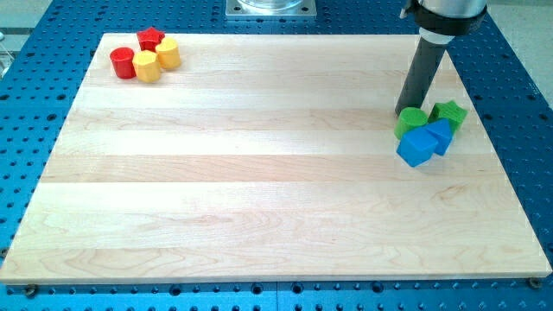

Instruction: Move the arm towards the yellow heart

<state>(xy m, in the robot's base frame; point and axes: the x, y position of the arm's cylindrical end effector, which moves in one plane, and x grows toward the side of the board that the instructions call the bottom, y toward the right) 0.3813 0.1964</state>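
The arm's straight dark rod stands at the upper right of the frame; the tip (pixel 408 113) rests on the pale wooden board (pixel 259 173), touching the green cylinder block (pixel 409 122). There is no gripper, so no jaw state applies. Beside it lie a green star block (pixel 449 113) and two blue blocks (pixel 417 146) (pixel 440 135). The yellow heart block (pixel 168 53) sits at the upper left, well apart from the tip, clustered with a yellow hexagonal block (pixel 146 66), a red cylinder block (pixel 123 62) and a red star block (pixel 151 38).

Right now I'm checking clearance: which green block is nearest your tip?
The rounded green block, touching or almost touching my tip on its lower right. The green star lies farther toward the view's right.
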